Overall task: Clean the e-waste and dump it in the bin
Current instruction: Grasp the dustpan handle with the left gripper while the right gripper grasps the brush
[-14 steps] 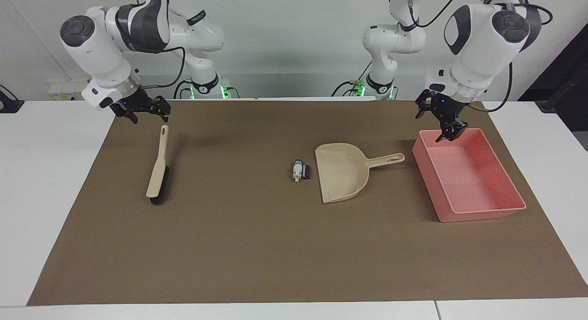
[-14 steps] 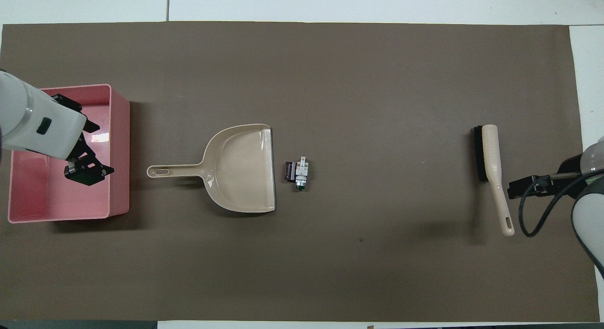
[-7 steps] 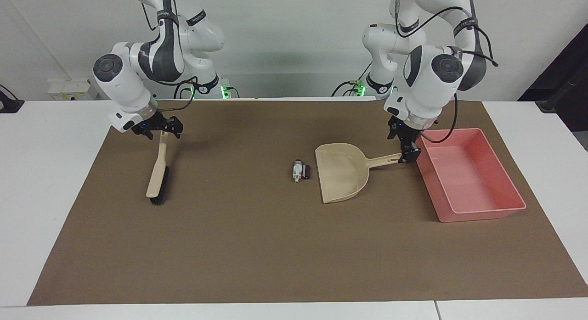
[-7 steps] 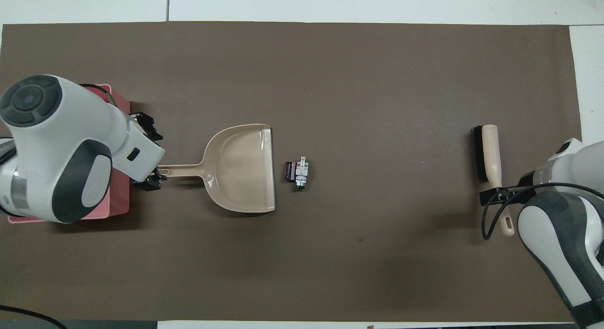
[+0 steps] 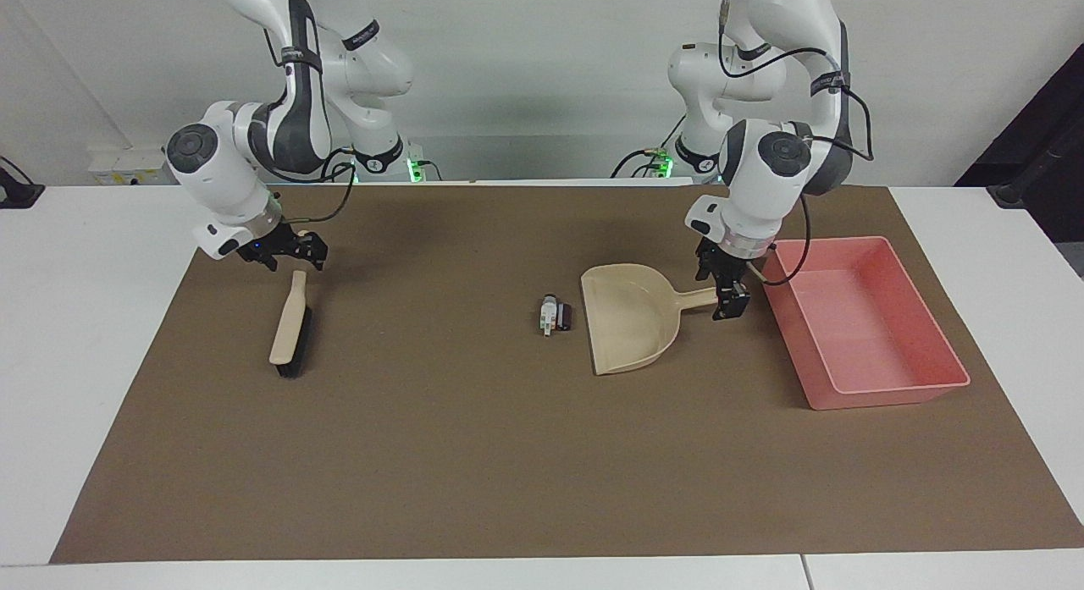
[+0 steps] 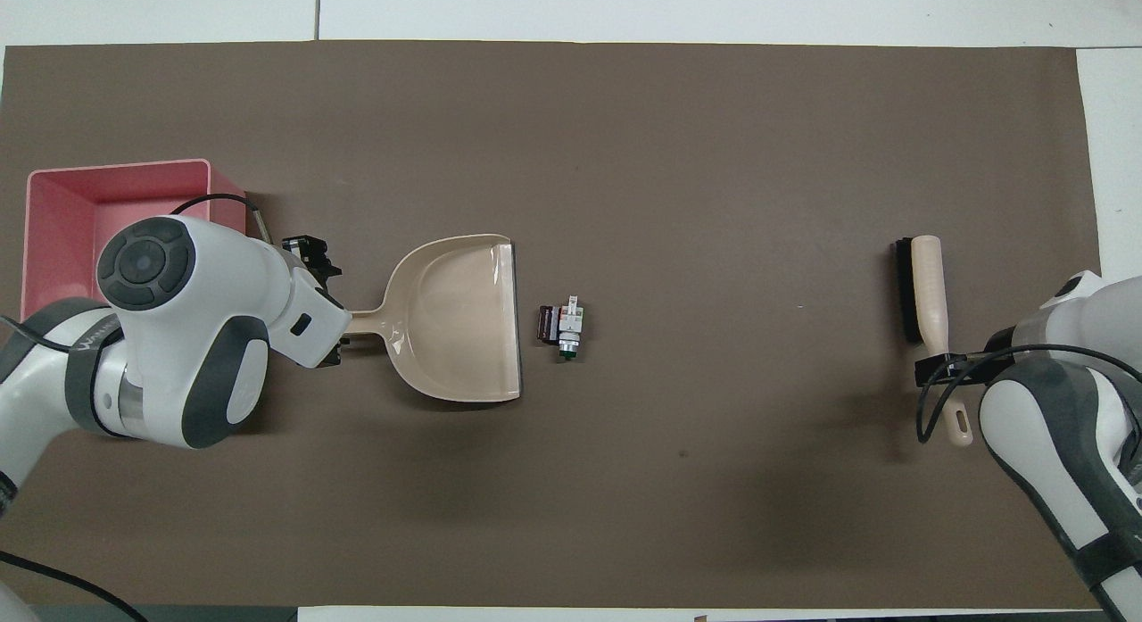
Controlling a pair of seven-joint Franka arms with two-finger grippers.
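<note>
step: both arms going for tools, nothing gripped yet.
left end effector (image 5: 721,297): over dustpan handle (image 5: 699,298), fingers spread wide astride it, not clamped as far as I can see.
right end effector (image 5: 292,248): over brush handle (image 5: 295,295); fingers wide open; can't tell if they're starting to close.
e-waste (image 5: 555,314): mid-surface on the brown mat (image 5: 474,454), just beside the dustpan (image 5: 628,319) lip.
bin (image 5: 926,388): pink tray at the left arm's end, beside the dustpan handle.
do well: seat both grips square on the handles before lifting; keep the dustpan lip flat on the mat; sweep the brush (image 5: 290,329) slowly toward the lip so bits don't skip past.
</note>
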